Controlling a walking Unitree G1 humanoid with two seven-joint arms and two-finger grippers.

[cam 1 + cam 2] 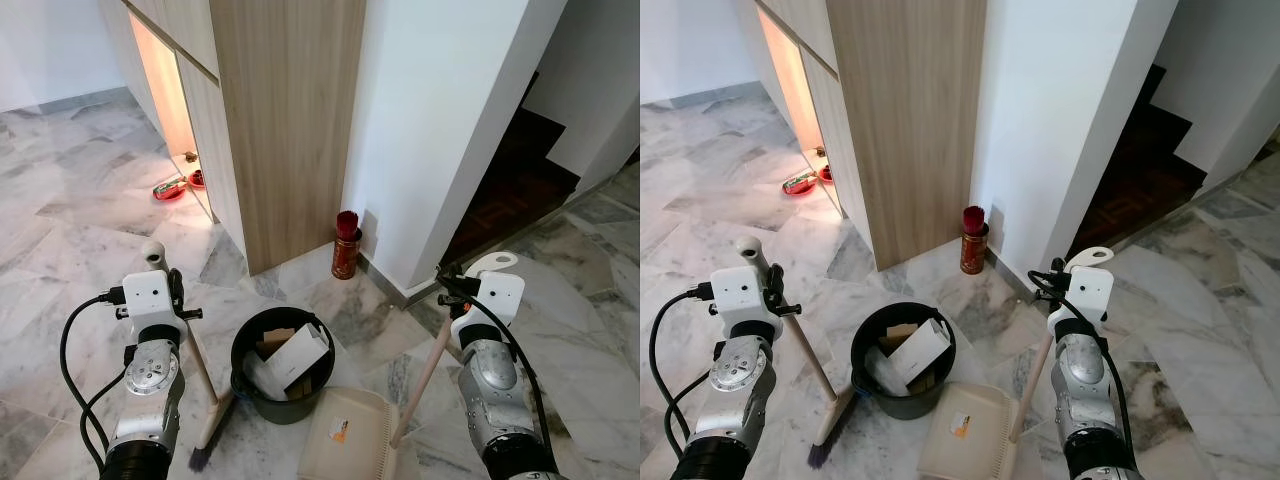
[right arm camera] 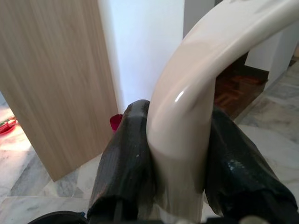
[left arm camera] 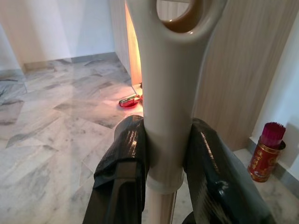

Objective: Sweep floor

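I am holding a tool in each arm. My left jaws (image 3: 163, 182) are clamped tight on the cream handle of the broom (image 1: 205, 395), both black fingers (image 3: 124, 158) pressed flat against the shaft just under its hanging loop. The broom is leaning down to the marble floor (image 1: 70, 240), its dark bristles touching the tiles just beside the black bin (image 1: 283, 365). My right jaws (image 2: 180, 158) are closed just as firmly around the curved top of the dustpan (image 1: 350, 435) handle, and the cream pan is resting flat on the floor, touching or nearly touching the bin between my arms.

As for progress, I am judging the job to be late on or between passes. The bin is already holding a white box and some cardboard scraps, so some rubbish has gone in. The pan looks nearly bare apart from a small orange mark, which may be a sticker or a scrap; I cannot tell which. The tiles around me are showing no obvious litter. Still on the floor are a red object (image 1: 170, 188) by the lit gap under the wooden cabinet (image 1: 280, 120), and a red and gold tin (image 1: 346, 246) standing against the white wall.

The tin seems to carry printing, but it is too small to read, and no brand is legible on either tool.
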